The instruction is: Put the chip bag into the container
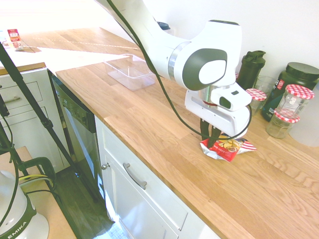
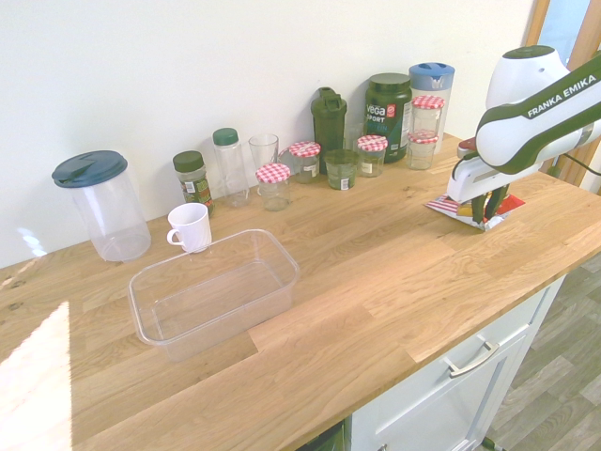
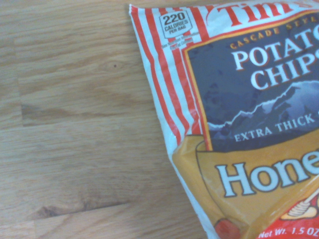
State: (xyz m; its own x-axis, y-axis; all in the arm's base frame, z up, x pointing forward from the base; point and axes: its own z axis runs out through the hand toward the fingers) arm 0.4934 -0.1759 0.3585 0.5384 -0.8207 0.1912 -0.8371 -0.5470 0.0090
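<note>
The chip bag (image 1: 227, 148) lies about midway between the front and back edges of the desk (image 1: 149, 124), toward the end where the jars stand. In the first outside view the gripper (image 1: 213, 138) is down on it, its dark fingers (image 1: 205, 130) drawn close together over the near end of the bag, which looks pinched between them. The bag seems to sit on the wood or barely off it; I cannot tell which. The container (image 1: 130, 72) sits far off along the same desk, toward the other end, with nothing in it.

From the second outside view the chip bag (image 2: 470, 209) shows as a red and white patch under the gripper (image 2: 486, 212), close to the right end of the desk (image 2: 376, 282). The container (image 2: 214, 289) stands well apart toward the left end, just in front of a white cup (image 2: 191, 226) and near a clear pitcher (image 2: 100, 204). A row of jars (image 2: 303, 161) and bottles runs along the back edge.

The wrist view shows the chip bag (image 3: 234, 124) close up, printed side up, lying across the wood grain.

As for progress, the grasp looks made or nearly made; lifting the bag, carrying it the length of the desk and letting it go into the container are all left to do.
</note>
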